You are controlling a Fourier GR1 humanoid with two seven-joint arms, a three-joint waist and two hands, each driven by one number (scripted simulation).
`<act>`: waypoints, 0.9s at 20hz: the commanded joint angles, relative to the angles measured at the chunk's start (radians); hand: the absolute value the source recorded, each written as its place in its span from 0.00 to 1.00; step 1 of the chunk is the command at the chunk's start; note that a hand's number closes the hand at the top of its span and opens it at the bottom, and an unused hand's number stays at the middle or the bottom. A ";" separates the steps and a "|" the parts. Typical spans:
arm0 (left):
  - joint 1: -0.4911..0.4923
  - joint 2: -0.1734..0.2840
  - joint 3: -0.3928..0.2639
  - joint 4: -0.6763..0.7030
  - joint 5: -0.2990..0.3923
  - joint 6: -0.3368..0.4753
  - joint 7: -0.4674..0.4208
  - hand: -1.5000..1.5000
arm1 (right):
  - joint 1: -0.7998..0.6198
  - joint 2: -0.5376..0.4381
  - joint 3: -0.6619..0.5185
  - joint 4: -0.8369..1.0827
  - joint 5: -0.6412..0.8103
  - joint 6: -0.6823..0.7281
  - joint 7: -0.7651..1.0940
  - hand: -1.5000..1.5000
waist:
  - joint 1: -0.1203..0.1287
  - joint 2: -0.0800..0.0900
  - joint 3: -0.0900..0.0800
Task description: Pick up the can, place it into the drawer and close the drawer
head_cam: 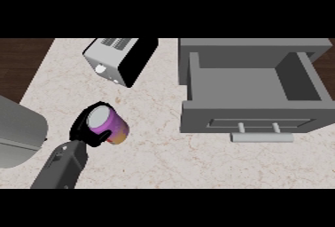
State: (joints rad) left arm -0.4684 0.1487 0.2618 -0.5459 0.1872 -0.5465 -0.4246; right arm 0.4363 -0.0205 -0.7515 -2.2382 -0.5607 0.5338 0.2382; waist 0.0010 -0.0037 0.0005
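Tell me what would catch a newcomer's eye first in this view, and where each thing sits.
The purple can stands out most, left of centre on the pale counter, with the black left hand curled round it. At the right, the grey drawer stands pulled open, its handle toward the viewer. A silver and black toaster lies at an angle near the counter's far edge.

Small purple cylindrical can (111, 126) with pale silver lid and orange patch near base, standing on beige marbled counter at view's left of centre, tilted slightly, lid facing up. Black fingers curled round its left side. Grey box-shaped drawer (254, 84) at view's right, pulled open, interior bare, front panel with pale bar handle facing lower edge. Can well apart from drawer.
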 commanded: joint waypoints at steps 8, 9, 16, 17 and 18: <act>0.060 -0.146 -0.041 -0.391 0.119 0.426 0.130 1.00 | 0.038 0.020 0.028 -0.021 0.017 -0.028 -0.029 0.00 | 0.005 -0.005 0.001; 0.061 -0.147 -0.098 -0.411 0.146 0.439 0.110 1.00 | 0.023 0.020 0.002 -0.045 -0.025 -0.022 0.013 0.00 | 0.000 -0.003 0.000; 0.052 -0.148 -0.194 -0.781 0.112 0.645 0.405 1.00 | 0.090 0.020 0.041 -0.098 -0.042 -0.054 0.026 0.00 | 0.001 -0.005 0.001; 0.054 -0.133 -0.161 -0.715 0.089 0.605 0.355 1.00 | 0.067 0.020 0.075 -0.149 -0.008 -0.106 0.037 0.00 | -0.005 0.001 0.000; 0.002 -0.148 -0.201 -0.777 0.076 0.687 0.424 1.00 | 0.070 -0.008 0.011 -0.053 -0.055 -0.017 0.013 0.00 | -0.005 -0.001 0.000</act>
State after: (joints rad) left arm -0.4179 0.0067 0.1067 -1.2096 0.2859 0.0334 -0.1073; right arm 0.4989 -0.0078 -0.7136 -2.3088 -0.5795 0.4879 0.2466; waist 0.0003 -0.0061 0.0007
